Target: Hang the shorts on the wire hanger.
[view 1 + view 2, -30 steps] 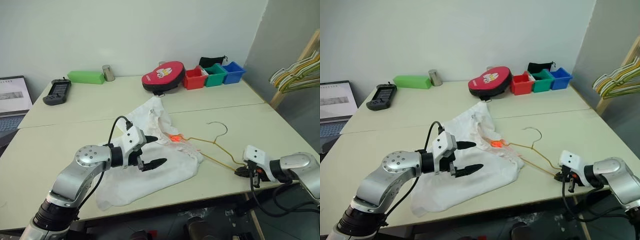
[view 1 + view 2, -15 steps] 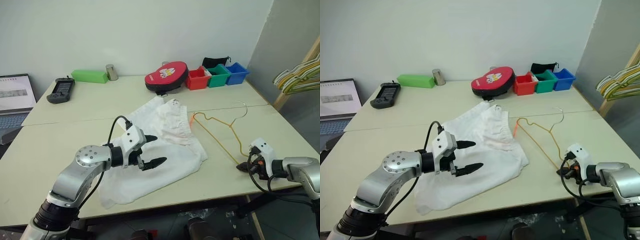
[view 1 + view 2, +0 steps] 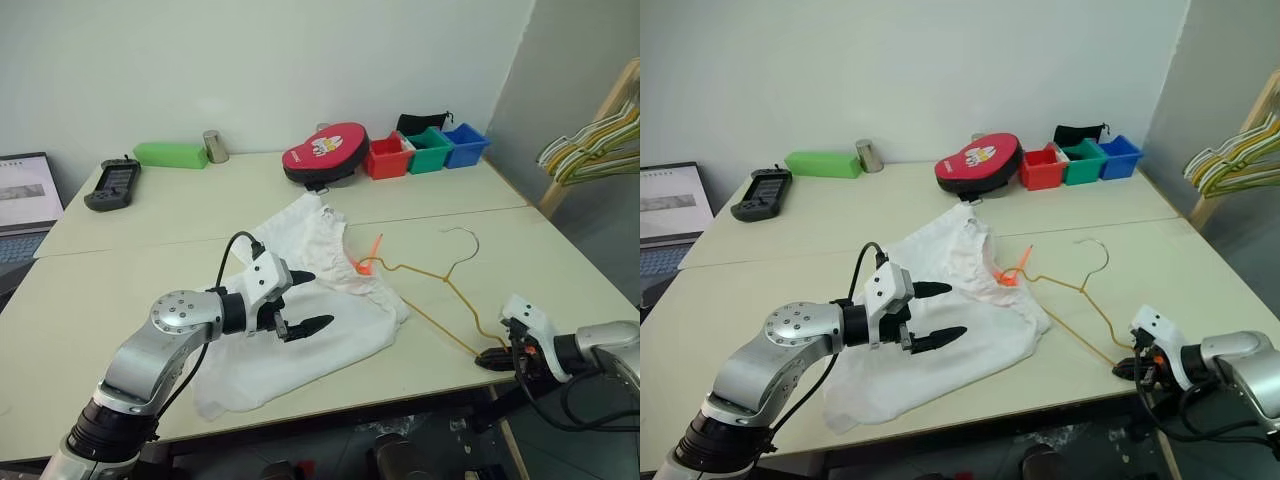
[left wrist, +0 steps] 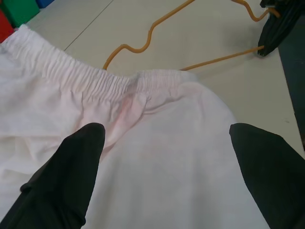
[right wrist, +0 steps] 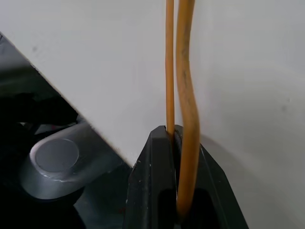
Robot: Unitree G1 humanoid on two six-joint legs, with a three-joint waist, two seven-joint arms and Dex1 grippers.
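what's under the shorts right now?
The far end of the wire hanger runs in under the shorts' waistband, where an orange bit pokes out. The bare table lies around them. How far the wire reaches beneath is covered by fabric.

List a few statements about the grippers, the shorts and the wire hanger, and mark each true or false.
1. The right gripper is shut on the wire hanger. True.
2. The left gripper holds the shorts. False: it hovers open above them.
3. The shorts hang from the hanger. False: they lie flat on the table.
4. One end of the hanger reaches the shorts' waistband. True.
5. The hanger's hook is caught on the red bin. False: it lies free on the table.
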